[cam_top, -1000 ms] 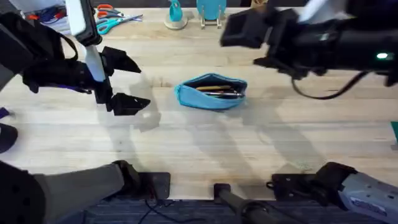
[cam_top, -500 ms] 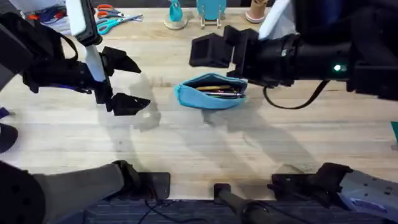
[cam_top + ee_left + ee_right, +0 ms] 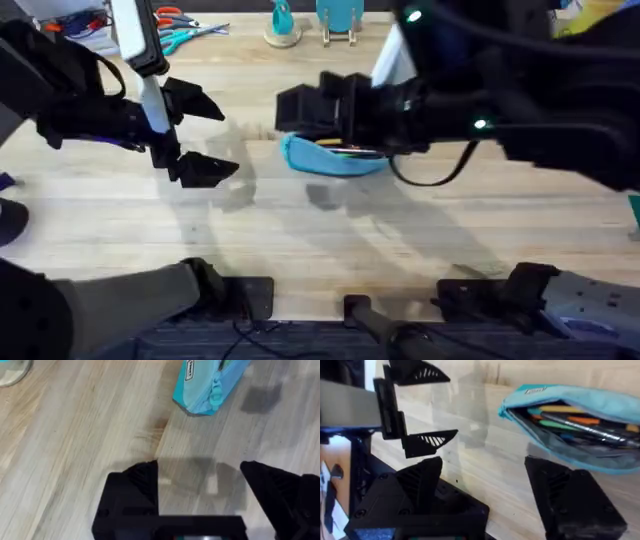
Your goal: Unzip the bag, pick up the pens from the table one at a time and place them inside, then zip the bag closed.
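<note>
Centrally on the table (image 3: 300, 240) lies the bag (image 3: 325, 160), light blue, zip open, pens (image 3: 580, 422) inside. Right gripper (image 3: 315, 108) hovers over the bag's upper left end, fingers spread, holding nothing. Left gripper (image 3: 200, 135) sits left of centre, apart from the bag, fingers wide, empty. Scissors (image 3: 180, 30) at upper left.
</note>
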`<action>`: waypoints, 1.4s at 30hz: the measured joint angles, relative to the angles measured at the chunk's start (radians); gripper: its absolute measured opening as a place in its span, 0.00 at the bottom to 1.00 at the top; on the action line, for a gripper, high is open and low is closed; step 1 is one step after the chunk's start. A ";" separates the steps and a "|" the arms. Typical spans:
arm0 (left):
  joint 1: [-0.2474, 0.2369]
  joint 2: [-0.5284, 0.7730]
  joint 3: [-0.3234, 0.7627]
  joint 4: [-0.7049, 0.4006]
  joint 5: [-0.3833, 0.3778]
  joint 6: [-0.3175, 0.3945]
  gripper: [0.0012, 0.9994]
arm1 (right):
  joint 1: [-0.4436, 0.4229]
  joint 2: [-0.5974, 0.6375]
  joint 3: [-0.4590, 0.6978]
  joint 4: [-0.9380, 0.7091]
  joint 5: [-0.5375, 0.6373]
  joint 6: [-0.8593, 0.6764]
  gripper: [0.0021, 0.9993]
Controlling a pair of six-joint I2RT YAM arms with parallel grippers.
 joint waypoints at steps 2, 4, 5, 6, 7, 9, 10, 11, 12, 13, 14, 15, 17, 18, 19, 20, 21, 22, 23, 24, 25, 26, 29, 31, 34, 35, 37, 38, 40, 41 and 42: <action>0.000 0.000 0.000 0.000 -0.008 0.000 0.99 | 0.015 0.019 0.000 0.010 0.000 0.004 1.00; 0.000 0.000 0.000 0.000 -0.016 0.000 0.99 | 0.029 0.038 0.000 0.035 0.000 0.007 1.00; 0.000 0.000 0.000 0.000 -0.018 0.000 0.99 | 0.035 0.048 0.000 0.051 0.000 0.009 1.00; 0.000 0.000 0.000 0.000 -0.019 0.000 0.99 | 0.041 0.057 0.000 0.064 0.000 0.010 1.00; 0.000 0.000 0.000 0.000 -0.019 0.000 0.99 | 0.046 0.068 0.000 0.076 0.000 0.012 1.00; 0.000 0.000 0.000 0.000 -0.019 0.000 0.99 | 0.051 0.088 0.000 0.091 0.000 0.016 1.00; 0.000 0.000 0.000 0.000 -0.020 0.000 0.99 | 0.052 0.098 0.000 0.099 0.000 0.016 1.00; 0.000 0.000 0.000 0.000 -0.020 0.000 0.99 | 0.052 0.108 0.000 0.109 0.000 0.016 1.00; 0.000 0.000 0.000 0.000 -0.020 0.000 0.99 | 0.052 0.117 0.000 0.116 0.000 0.017 1.00; 0.000 0.000 0.000 0.000 -0.020 0.000 0.99 | 0.052 0.127 0.000 0.123 0.000 0.019 1.00; 0.000 0.000 0.000 0.000 -0.019 0.000 0.99 | 0.052 0.135 0.000 0.127 0.000 0.020 1.00; 0.000 0.000 0.000 0.000 -0.020 0.000 0.99 | 0.053 0.143 0.000 0.127 0.000 0.020 1.00; 0.000 0.000 0.000 0.000 -0.020 0.000 0.99 | 0.057 0.160 0.000 0.127 0.000 0.020 1.00; 0.000 0.000 0.000 0.000 -0.020 0.000 0.99 | 0.062 0.170 0.000 0.128 0.000 0.020 1.00; 0.000 0.000 0.000 0.000 -0.020 0.000 0.99 | 0.068 0.180 0.000 0.129 0.000 0.022 1.00; 0.000 0.000 0.000 0.000 -0.020 0.000 0.99 | 0.073 0.190 0.000 0.132 0.000 0.025 1.00; 0.000 0.000 0.000 0.000 -0.020 0.000 0.99 | 0.081 0.203 0.000 0.134 0.000 0.031 1.00; 0.000 0.000 0.000 0.000 -0.020 0.000 0.99 | 0.087 0.215 0.000 0.136 0.001 0.035 1.00; 0.000 0.000 0.000 0.000 -0.020 0.000 0.99 | 0.094 0.227 0.000 0.142 0.003 0.041 1.00; 0.000 0.000 0.000 0.000 -0.020 0.000 0.99 | 0.101 0.239 0.000 0.148 0.006 0.044 1.00; 0.000 0.000 0.000 0.000 -0.020 0.000 0.99 | 0.108 0.251 0.000 0.154 0.010 0.046 1.00; 0.000 0.000 0.000 0.000 -0.020 0.000 0.99 | 0.114 0.260 0.000 0.159 0.017 0.048 1.00; 0.000 0.000 0.000 0.000 -0.020 0.000 0.99 | 0.127 0.277 0.000 0.165 0.045 0.062 1.00; 0.000 0.000 0.000 0.000 -0.020 0.000 0.99 | 0.131 0.282 0.000 0.167 0.072 0.080 1.00; 0.000 0.000 0.000 0.000 -0.020 0.000 0.99 | 0.132 0.282 0.000 0.174 0.129 0.114 1.00; 0.000 0.000 0.000 0.000 -0.020 0.000 0.99 | 0.132 0.282 0.000 0.175 0.148 0.124 1.00; 0.000 0.000 0.000 0.000 -0.020 0.000 0.99 | 0.133 0.282 0.000 0.179 0.191 0.146 1.00; 0.000 0.000 0.000 0.000 -0.020 0.000 0.99 | 0.135 0.282 0.000 0.185 0.207 0.155 1.00; 0.000 0.000 0.000 0.000 -0.020 0.000 0.99 | 0.140 0.283 0.000 0.200 0.229 0.167 1.00; 0.000 0.000 0.000 0.000 -0.020 0.000 0.99 | 0.142 0.284 0.000 0.205 0.237 0.174 1.00; 0.000 0.000 0.000 0.000 -0.020 0.000 0.99 | 0.145 0.286 0.000 0.206 0.243 0.178 1.00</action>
